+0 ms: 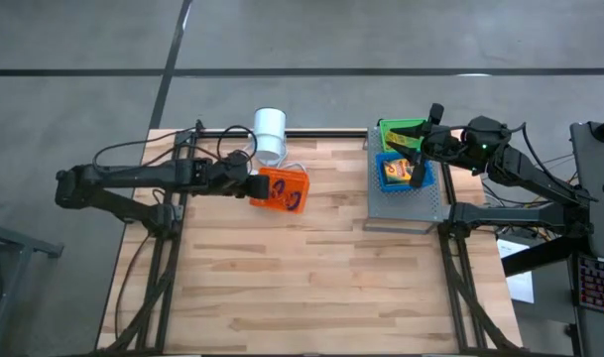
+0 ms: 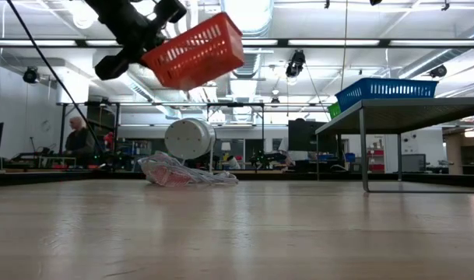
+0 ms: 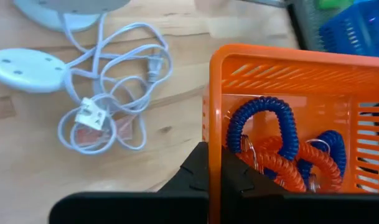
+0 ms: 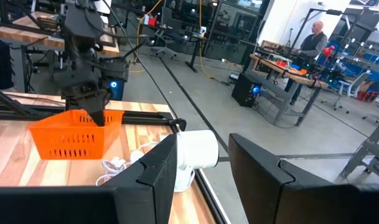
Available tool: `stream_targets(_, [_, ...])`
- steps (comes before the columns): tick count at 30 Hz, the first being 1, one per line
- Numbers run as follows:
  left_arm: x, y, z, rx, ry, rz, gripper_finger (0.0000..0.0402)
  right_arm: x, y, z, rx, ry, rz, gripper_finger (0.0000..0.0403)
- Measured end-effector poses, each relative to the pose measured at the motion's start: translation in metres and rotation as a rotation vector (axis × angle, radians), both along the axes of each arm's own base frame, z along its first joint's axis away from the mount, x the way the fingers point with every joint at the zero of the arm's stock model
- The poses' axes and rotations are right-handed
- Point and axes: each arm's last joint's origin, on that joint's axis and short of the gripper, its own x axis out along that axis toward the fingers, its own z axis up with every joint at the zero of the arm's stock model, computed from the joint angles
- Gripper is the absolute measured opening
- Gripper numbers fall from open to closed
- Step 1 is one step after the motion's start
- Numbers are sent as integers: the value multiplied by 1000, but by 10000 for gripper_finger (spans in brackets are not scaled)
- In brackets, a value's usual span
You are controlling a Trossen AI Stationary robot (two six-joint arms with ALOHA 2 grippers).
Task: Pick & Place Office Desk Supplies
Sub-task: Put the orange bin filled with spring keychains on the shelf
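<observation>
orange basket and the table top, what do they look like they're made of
Orange basket, held by the left gripper at its rim: looks like moulded plastic, with smooth, evenly coloured walls pierced by fine regular slots. Table top: looks like wood, pale planks with visible joints and grain, in a matt to satin finish; solid or veneer cannot be told.
</observation>
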Motion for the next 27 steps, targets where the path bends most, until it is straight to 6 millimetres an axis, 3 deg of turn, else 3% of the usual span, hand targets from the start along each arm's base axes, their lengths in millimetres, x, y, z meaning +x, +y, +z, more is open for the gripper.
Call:
stream_targets(8, [24,-3,9,-4,32,-21,3,0,0,0,-1,0,0,139])
stream_targets(17, [70,-8,24,-12,68,-63,3,0,0,0,0,0,0,139])
stream_targets(27, [121,-5,25,-54,96,-48,3,0,0,0,-1,0,0,139])
